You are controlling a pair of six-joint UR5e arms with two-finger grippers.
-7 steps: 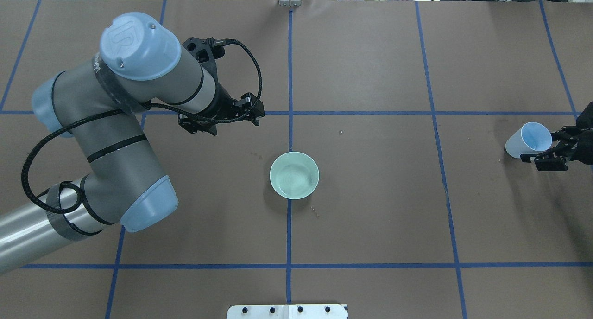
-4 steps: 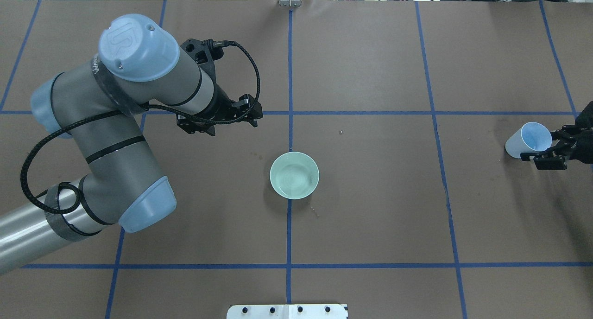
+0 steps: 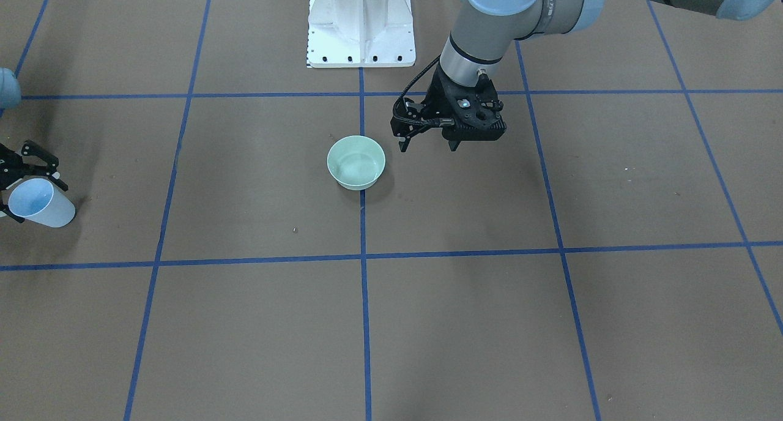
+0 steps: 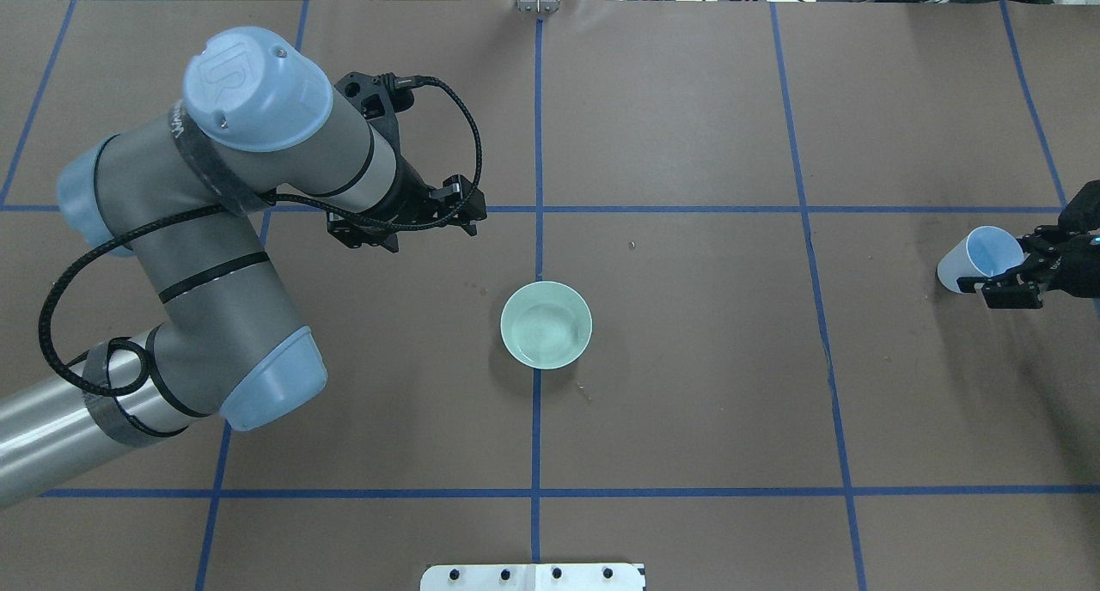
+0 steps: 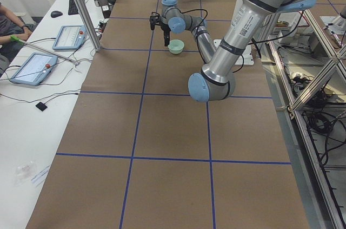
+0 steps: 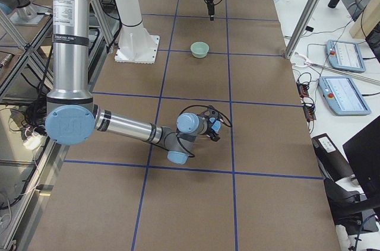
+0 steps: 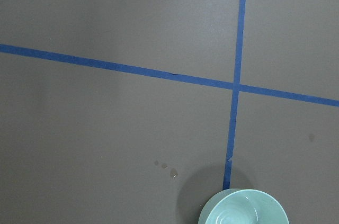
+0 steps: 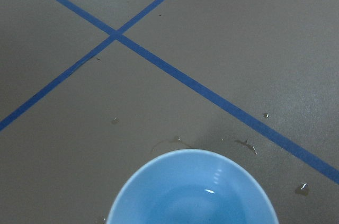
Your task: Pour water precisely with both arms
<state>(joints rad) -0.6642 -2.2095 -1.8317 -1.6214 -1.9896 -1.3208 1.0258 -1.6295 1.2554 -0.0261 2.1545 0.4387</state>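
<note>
Roughly at the middle of the tabletop [image 4: 687, 419] stood a pale green bowl [image 3: 352, 181], upright, on the blue tape line [image 4: 535, 436] that ran from the robot's edge to the far edge. The water [image 4: 546, 329] lay in the bottom of the bowl, showing only as faint whitish ripples and glints. A few small wet spots [image 7: 165, 167] marked the brown surface just beside the bowl.

The left gripper [image 3: 427, 147] hung above the tabletop, apart from the bowl, on the side toward the tabletop's left edge and a little toward the far edge. It pointed straight down, and its two black fingers stood spread with nothing between them. The left wrist view looked down on bare surface and a tape crossing, with only part of the bowl at its bottom edge.

The right gripper [image 4: 1007, 266] was low, close to the tabletop's right edge, well apart from the bowl. It stood open around a light blue cup [image 4: 975, 260], one finger on each side near the rim. The cup was upright, its mouth turned up. The right wrist view showed the blue inside of the cup with one small glint; whether any liquid was in it could not be told.

A white bolted pedestal [image 3: 361, 23] stood at the middle of the robot's edge.
</note>
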